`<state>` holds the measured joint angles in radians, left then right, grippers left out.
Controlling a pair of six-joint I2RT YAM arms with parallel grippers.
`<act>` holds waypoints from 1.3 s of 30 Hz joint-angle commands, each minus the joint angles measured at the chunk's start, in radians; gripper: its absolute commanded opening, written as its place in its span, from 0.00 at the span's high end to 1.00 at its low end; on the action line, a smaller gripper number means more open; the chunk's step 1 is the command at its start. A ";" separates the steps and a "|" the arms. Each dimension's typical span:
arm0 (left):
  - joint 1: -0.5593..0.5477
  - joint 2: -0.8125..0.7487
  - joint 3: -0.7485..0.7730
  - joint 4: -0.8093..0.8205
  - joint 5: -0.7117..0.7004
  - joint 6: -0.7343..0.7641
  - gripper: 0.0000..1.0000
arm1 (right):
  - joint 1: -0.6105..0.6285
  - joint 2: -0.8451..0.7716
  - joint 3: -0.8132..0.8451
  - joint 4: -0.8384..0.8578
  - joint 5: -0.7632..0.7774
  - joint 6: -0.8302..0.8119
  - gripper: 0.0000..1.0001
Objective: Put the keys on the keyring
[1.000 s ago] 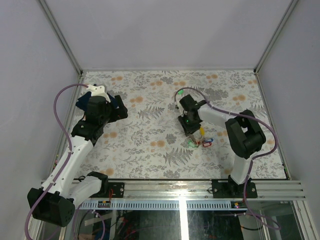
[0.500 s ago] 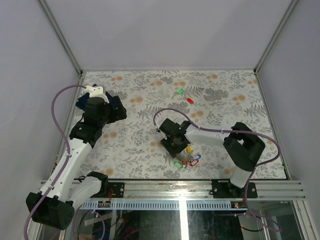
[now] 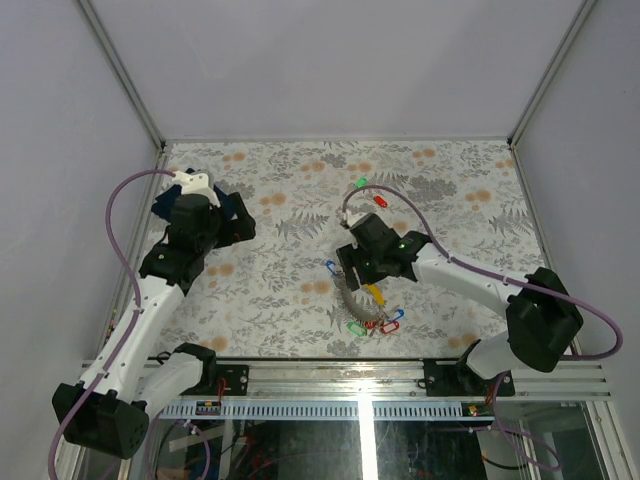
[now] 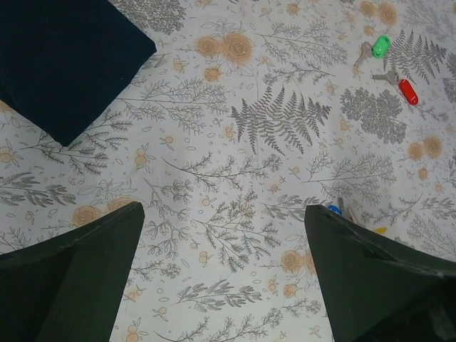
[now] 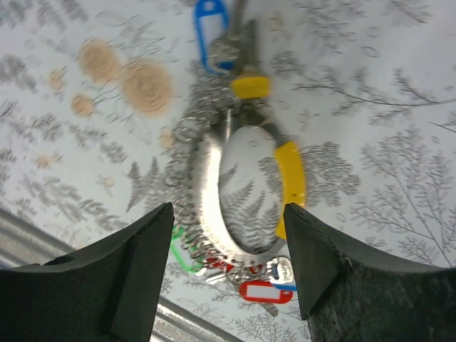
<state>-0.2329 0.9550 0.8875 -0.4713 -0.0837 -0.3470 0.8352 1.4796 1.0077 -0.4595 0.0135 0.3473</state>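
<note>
The keyring (image 5: pixel 212 192) lies flat on the bench (image 3: pixel 270 300) toward the front edge, with tagged keys (image 5: pixel 260 291) in blue, red and green bunched at it. The right hand (image 5: pixel 228 214) hovers directly over it, fingers spread wide on either side and gripping nothing. Farther back and well apart from it sit a green-tagged key (image 3: pixel 360 184) and a red-tagged key (image 3: pixel 381 200), while the left hand (image 4: pixel 222 210) is wide open and empty near the dark blue cloth (image 4: pixel 64 57).

The keyring (image 5: pixel 211 199) and its bunched keys (image 3: pixel 375 322) lie under my right gripper (image 5: pixel 228 214), blocking a straight drop. At 12 o'clock lie a green key (image 3: pixel 361 184) and a red key (image 3: pixel 380 200). Toward 9 and 10 o'clock the desk (image 3: pixel 290 265) is bare up to the dark cloth (image 4: pixel 64 57).
</note>
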 commanded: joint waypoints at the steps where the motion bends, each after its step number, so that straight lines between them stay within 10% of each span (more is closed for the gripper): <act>1: 0.007 0.005 0.002 0.034 0.065 0.018 0.00 | -0.103 -0.029 -0.050 0.038 -0.015 0.057 0.31; 13: -0.220 0.106 -0.060 0.112 0.074 -0.098 0.00 | -0.200 -0.061 -0.132 0.118 0.003 0.108 0.37; 29: -0.406 0.293 0.009 0.154 0.110 -0.043 0.10 | -0.202 -0.197 -0.284 0.437 -0.232 0.081 0.22; 39: -0.365 0.307 0.032 0.171 0.166 -0.019 0.10 | -0.203 -0.042 -0.177 0.351 -0.436 -0.061 0.43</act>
<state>-0.6250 1.2522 0.8856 -0.3645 0.0448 -0.3908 0.6353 1.3712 0.7746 -0.1291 -0.2756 0.3660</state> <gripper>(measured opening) 0.904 0.618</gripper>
